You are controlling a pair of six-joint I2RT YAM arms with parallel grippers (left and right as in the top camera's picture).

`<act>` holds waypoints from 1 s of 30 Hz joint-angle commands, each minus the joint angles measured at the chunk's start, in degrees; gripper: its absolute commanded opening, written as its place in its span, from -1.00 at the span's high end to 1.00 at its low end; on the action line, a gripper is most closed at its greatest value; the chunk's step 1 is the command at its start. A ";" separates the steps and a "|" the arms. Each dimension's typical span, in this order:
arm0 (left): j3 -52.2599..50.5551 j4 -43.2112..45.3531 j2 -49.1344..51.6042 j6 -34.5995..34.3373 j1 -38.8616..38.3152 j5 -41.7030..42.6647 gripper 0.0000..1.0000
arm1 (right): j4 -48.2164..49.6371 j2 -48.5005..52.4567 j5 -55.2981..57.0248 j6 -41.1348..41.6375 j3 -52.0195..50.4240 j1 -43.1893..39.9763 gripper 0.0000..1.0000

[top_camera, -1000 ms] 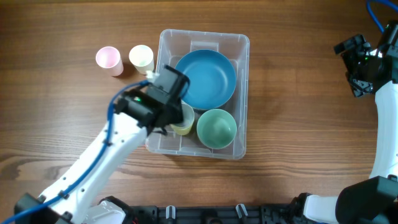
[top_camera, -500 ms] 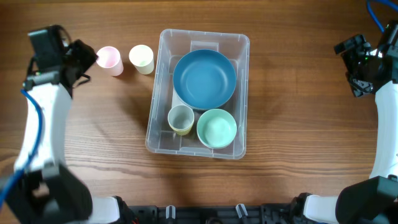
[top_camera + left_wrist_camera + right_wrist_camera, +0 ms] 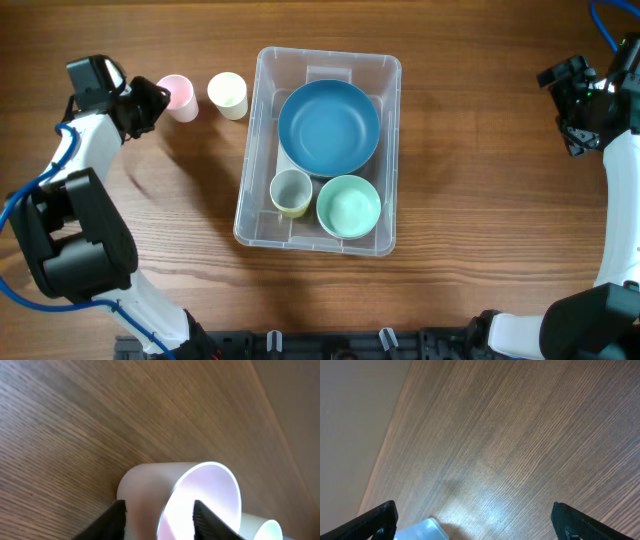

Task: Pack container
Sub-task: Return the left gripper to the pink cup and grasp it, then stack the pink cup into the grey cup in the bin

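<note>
Container (image 3: 328,66) at the table's (image 3: 480,200) centre, three dishes in it, left gripper at a pink cup.
The clear container lies with its long sides running from far edge to near edge; a blue bowl (image 3: 329,127) fills its far half, and a green bowl (image 3: 349,206) and a yellowish cup (image 3: 291,192) sit side by side in its near half. Toward the far left corner, outside it, a pink cup (image 3: 176,96) and a cream cup (image 3: 228,94) lie close together. The left gripper (image 3: 160,520) is parted at the pink cup, one finger beside its wall, the other before its mouth; contact cannot be told. The right gripper (image 3: 480,525) gapes wide over bare wood near the right edge.
</note>
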 commanded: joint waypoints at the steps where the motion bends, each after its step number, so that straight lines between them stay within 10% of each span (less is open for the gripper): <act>1: 0.09 -0.92 1.81 0.31 -1.64 1.33 0.45 | 0.11 0.66 -0.31 0.76 0.57 0.20 -0.99; 5: 0.09 -1.60 1.57 0.17 -2.14 0.96 0.92 | 0.11 0.66 -0.31 0.76 0.57 0.20 -0.99; 18: 0.09 -16.22 -17.68 2.45 -1.25 0.37 0.92 | 0.11 0.66 -0.31 0.76 0.57 0.20 -0.99; 30: 0.07 -48.57 -35.47 7.63 -31.10 -16.52 0.92 | 0.11 0.66 -0.28 0.74 0.57 0.20 -0.99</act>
